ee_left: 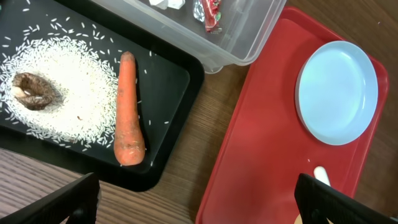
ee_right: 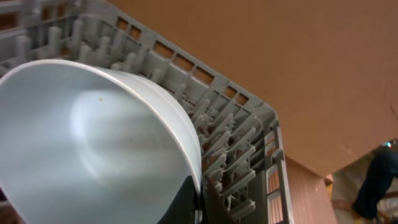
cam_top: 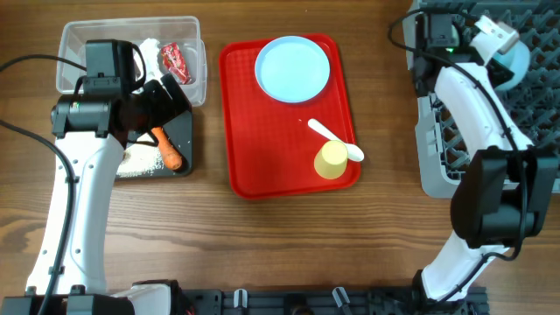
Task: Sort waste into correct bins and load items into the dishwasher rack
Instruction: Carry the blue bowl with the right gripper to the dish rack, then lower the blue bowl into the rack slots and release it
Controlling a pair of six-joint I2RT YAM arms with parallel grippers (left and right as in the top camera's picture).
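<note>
**Bowl clamped over the rack, left jaws hanging wide above the black tray**

The right gripper (ee_right: 189,202) is pinching the rim of the light blue bowl (ee_right: 93,143), holding it tilted over the pegs close to a corner wall of the grey dishwasher rack (ee_right: 239,155). The left gripper (ee_left: 199,210) is hanging spread apart, gripping nothing, above the far edge of the black tray (ee_left: 168,74). There the carrot piece (ee_left: 127,112) is lying beside the rice grains (ee_left: 68,87) and the brown lump (ee_left: 34,92). The clear tub (ee_left: 249,37), just beside the tray's far edge, is holding the red wrapper (ee_left: 211,12) and the tissue (cam_top: 149,45).

A narrow strip of bare wood is separating the black tray from the red serving tray (cam_top: 262,149), which is carrying the pale blue plate (cam_top: 293,68), the white spoon (cam_top: 335,140) and, just beside it, the yellow cup (cam_top: 332,159). A wider stretch of the wooden table (cam_top: 389,219) is lying open between the red tray and the rack.
</note>
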